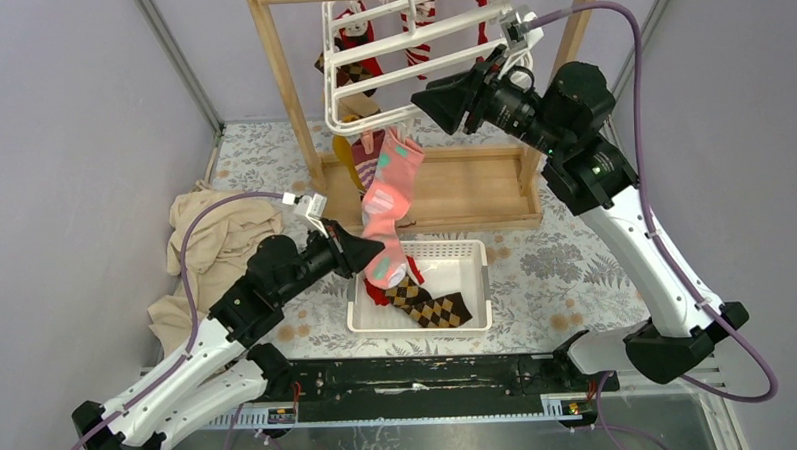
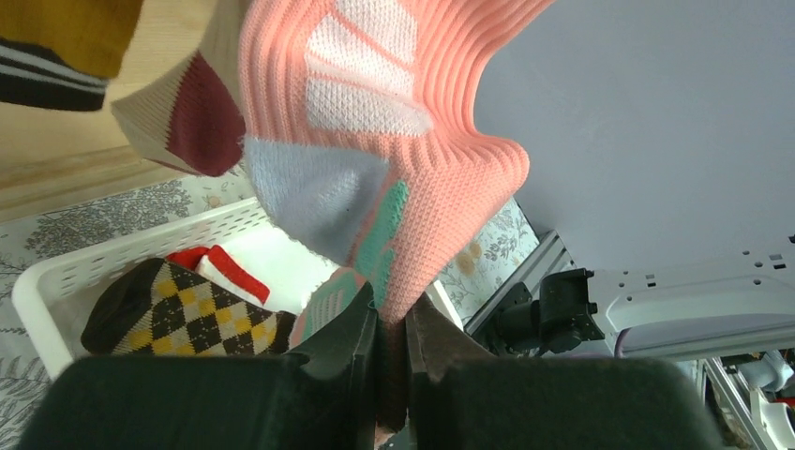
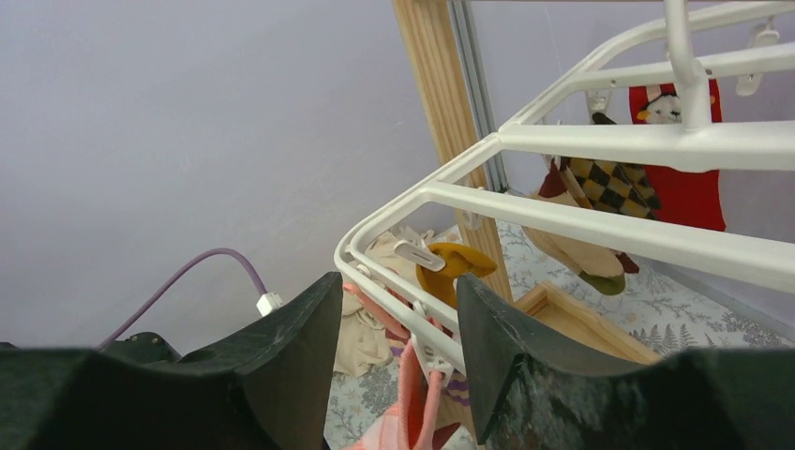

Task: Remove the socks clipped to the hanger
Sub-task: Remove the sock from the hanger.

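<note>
The white grid hanger [image 1: 388,45] hangs from the wooden rack with several socks clipped under it. A pink patterned sock [image 1: 391,185] hangs from a clip on its near edge. My left gripper [image 1: 373,257] is shut on the lower end of this pink sock [image 2: 394,150]. My right gripper [image 1: 428,97] is open at the hanger's near rail [image 3: 487,211], its fingers still short of the clip [image 3: 433,356] that holds the pink sock's cuff [image 3: 412,403]. A mustard sock [image 3: 448,272], an argyle sock [image 3: 614,187] and a red sock [image 3: 689,187] hang behind.
A white perforated basket [image 1: 477,282] below the hanger holds an argyle sock [image 1: 432,306] and a red-and-white one [image 2: 225,267]. A beige cloth [image 1: 215,246] lies at the left. The wooden rack [image 1: 279,79] has a base tray [image 1: 473,187] behind the basket.
</note>
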